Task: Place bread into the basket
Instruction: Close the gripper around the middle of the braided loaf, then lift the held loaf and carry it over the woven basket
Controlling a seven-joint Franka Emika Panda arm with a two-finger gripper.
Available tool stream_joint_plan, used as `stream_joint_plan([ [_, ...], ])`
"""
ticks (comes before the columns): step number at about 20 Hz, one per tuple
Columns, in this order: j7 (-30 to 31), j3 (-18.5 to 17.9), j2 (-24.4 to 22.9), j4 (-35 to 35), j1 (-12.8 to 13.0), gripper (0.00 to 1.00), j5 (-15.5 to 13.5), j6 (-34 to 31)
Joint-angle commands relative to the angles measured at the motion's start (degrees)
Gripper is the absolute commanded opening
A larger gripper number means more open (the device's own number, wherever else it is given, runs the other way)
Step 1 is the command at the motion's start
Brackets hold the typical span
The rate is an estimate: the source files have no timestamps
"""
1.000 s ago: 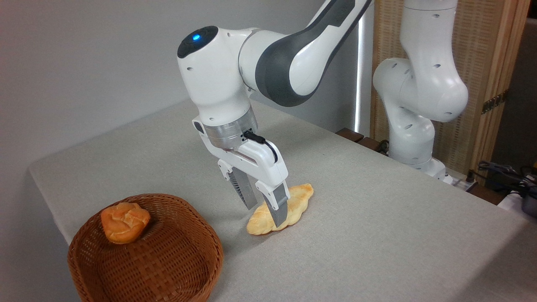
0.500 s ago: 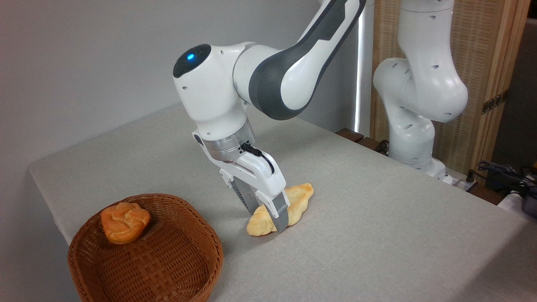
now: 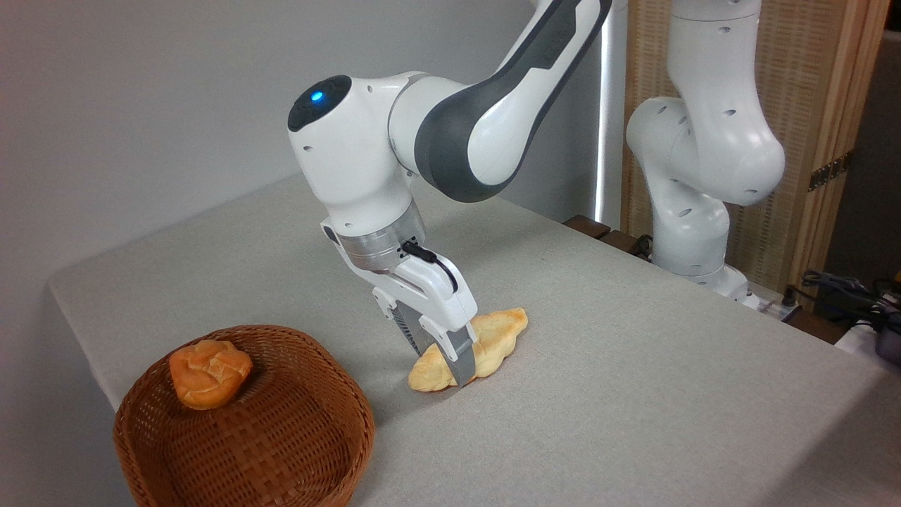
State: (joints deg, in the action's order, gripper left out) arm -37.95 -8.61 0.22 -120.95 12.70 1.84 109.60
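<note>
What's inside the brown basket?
A small round orange-brown bun sits inside the round reddish-brown wicker basket, up against its far wall. The rest looks bare, though the near rim hides a bit of the bottom.

Open tabletop (image 3: 605, 394) is lying bare between my gripper (image 3: 442, 362) and the basket (image 3: 331, 451). Inside, a bun (image 3: 209, 373) is taking up the far rim, leaving the near bowl free.

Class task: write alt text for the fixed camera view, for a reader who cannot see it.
A white robot arm's tool straddles a long pale loaf lying on a grey table, fingers closed in on either side. To the left, a wicker basket holds a small orange bun against its rim.
</note>
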Motion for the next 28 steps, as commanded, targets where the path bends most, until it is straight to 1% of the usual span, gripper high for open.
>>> stream_joint_plan([
  [1, -0.90, -0.44, -0.13, 0.45, 0.48, 0.42, 0.01, -0.18],
  [3, -0.98, -0.53, -0.31, 1.14, 0.40, 0.42, 0.01, -0.18],
  [6, -0.90, -0.71, -0.48, 4.39, 0.39, 0.42, -0.61, -1.14],
  [7, -0.90, -0.79, -0.74, 5.27, 0.31, 0.42, -1.22, -1.76],
  [11, -0.90, -0.53, -1.01, 8.35, 0.31, 0.44, -1.75, -4.65],
  [13, -0.90, -0.71, -0.92, 11.24, 0.31, 0.46, -3.15, -5.10],
  [14, -0.90, -0.79, -0.75, 13.00, 0.31, 0.50, -3.33, -5.10],
  [17, -0.72, -0.97, 0.04, 17.22, 0.13, 0.50, -6.31, -3.96],
  [18, -0.72, -1.06, 0.65, 18.02, -0.13, 0.50, -7.54, -2.92],
  [19, -0.72, -1.06, 0.83, 18.37, -0.13, 0.50, -8.51, -0.12],
  [23, -0.28, -0.80, 2.94, 18.38, -0.13, 0.50, -8.96, 11.48],
  [24, -0.11, -0.88, 3.64, 18.38, -0.13, 0.52, -9.31, 15.08],
  [26, -0.02, -1.06, 4.96, 18.38, -0.22, 0.57, -12.72, 21.24],
  [27, -0.02, -1.06, 5.66, 18.38, -0.39, 0.61, -14.39, 23.53],
  [28, 0.07, -1.06, 6.19, 18.38, -0.40, 0.80, -15.54, 25.20],
])
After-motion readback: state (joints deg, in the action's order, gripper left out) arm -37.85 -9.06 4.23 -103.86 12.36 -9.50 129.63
